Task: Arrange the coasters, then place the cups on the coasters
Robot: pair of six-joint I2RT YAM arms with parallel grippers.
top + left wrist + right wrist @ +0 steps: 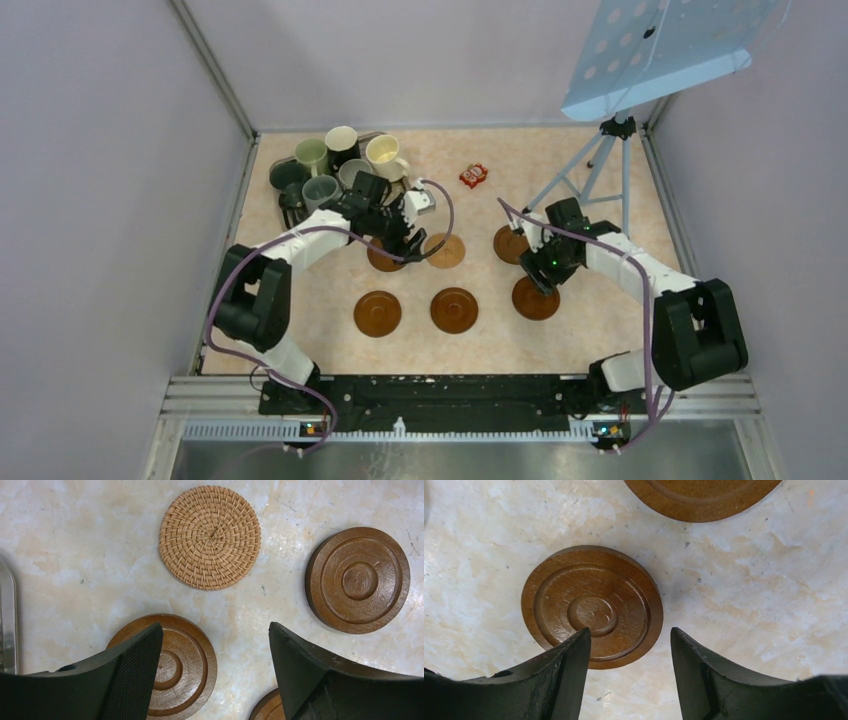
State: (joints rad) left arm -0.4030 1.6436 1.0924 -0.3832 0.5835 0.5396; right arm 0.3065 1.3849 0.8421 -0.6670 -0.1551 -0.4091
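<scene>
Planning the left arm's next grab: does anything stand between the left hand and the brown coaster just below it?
Nothing visible does. The brown coaster lies bare under the open left hand; the woven coaster sits apart from it.

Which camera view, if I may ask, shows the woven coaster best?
The left wrist view: the woven coaster lies whole, its weave plain. The top view shows it small; the right wrist view not at all.
</scene>
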